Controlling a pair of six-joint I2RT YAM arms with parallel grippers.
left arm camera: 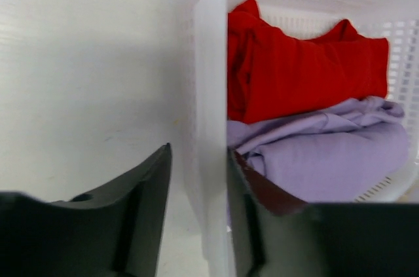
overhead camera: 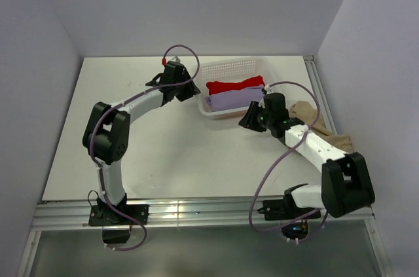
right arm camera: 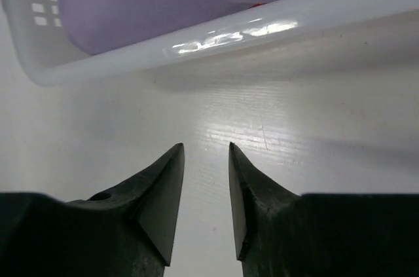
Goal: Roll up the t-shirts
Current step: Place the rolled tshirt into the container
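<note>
- Red t-shirt (left arm camera: 308,74) and lavender t-shirt (left arm camera: 327,159): both rolled, side by side in the white basket (left arm camera: 211,61), just ahead and right of the left jaws. These two look done.
- Beige t-shirt (overhead camera: 308,114): loose heap on the worktop (overhead camera: 163,152), behind and right of the right jaws, partly under that arm. Not yet rolled.
- No orange shirt in view.
- Left jaws: slightly spread, straddling the basket's side wall, one finger outside and one inside. A sliver of gap shows on the outer side, so not clearly pinching.
- Right jaws: narrowly apart, empty, low over bare worktop. The basket's near wall and the lavender roll are just ahead.
- Judgement: roughly halfway; beige likely next.
</note>
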